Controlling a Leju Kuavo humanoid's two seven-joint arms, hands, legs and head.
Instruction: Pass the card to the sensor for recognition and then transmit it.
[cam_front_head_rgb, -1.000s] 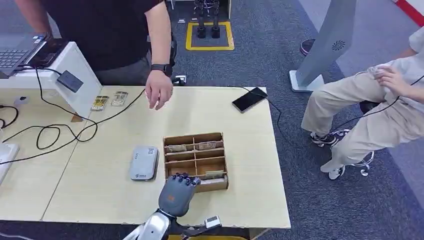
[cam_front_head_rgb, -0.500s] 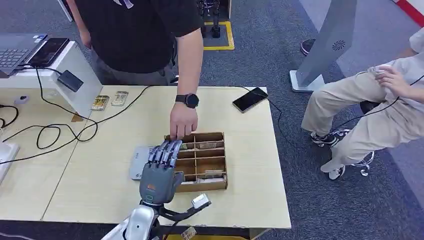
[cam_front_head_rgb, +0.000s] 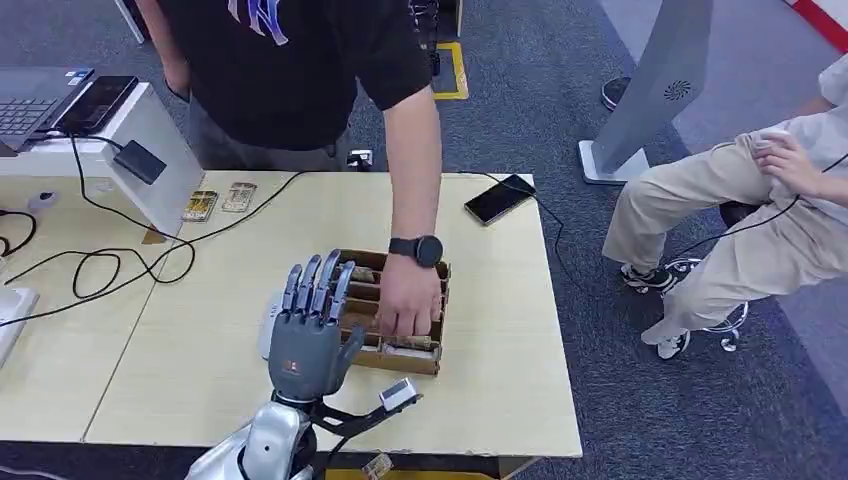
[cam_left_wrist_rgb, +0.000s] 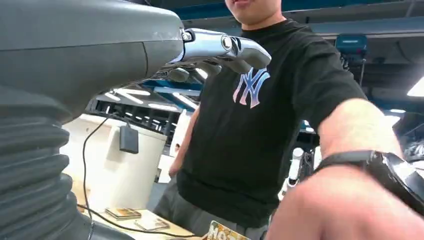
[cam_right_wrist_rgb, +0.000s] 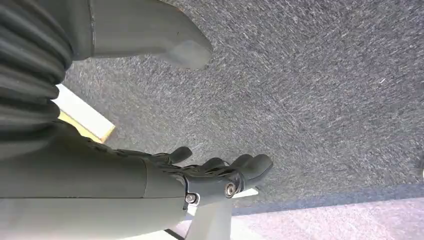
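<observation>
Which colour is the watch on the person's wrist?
Black; the watch shows best in the head view.

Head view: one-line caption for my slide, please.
Left robot hand raised open beside the wooden card tray while a person's hand reaches into its compartments.

On the tabletop, a compartmented box sits near the front edge, with the sensor just to its left. The left hand hangs above both. A person's hand reaches into the box from behind. A phone lies at the far right corner. Two cards lie at far left, beside a white stand.
</observation>
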